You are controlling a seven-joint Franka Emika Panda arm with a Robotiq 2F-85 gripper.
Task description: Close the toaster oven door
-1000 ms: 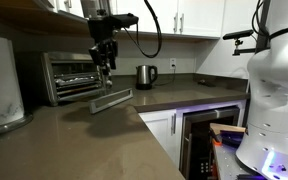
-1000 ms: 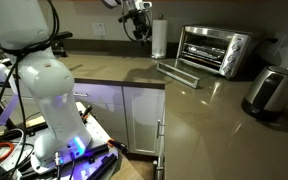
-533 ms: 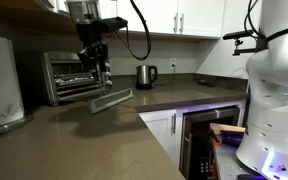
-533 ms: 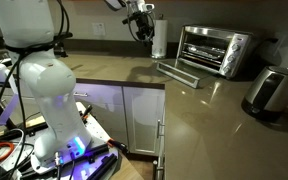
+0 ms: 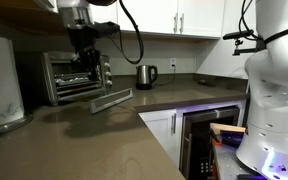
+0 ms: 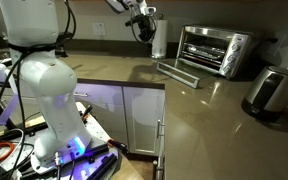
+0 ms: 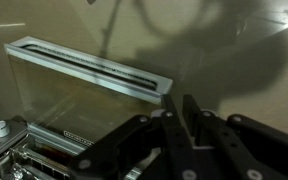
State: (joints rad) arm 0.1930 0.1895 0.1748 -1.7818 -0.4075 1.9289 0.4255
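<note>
The silver toaster oven stands on the counter against the back wall; it also shows in an exterior view. Its glass door lies open and flat in front of it in both exterior views. In the wrist view the door's glass and its long bar handle lie below me, with the wire rack at bottom left. My gripper hangs out in front of the oven, by the end of the open door's handle, apart from the door. It also shows from afar. Its fingers are together and hold nothing.
A steel kettle stands beside the oven. A paper towel roll stands at the oven's other side. A dark under-counter appliance sits below the counter. Upper cabinets hang overhead.
My gripper has moved sideways toward the paper towel roll's side and a little down, staying out in front of the oven. The door has not moved.
</note>
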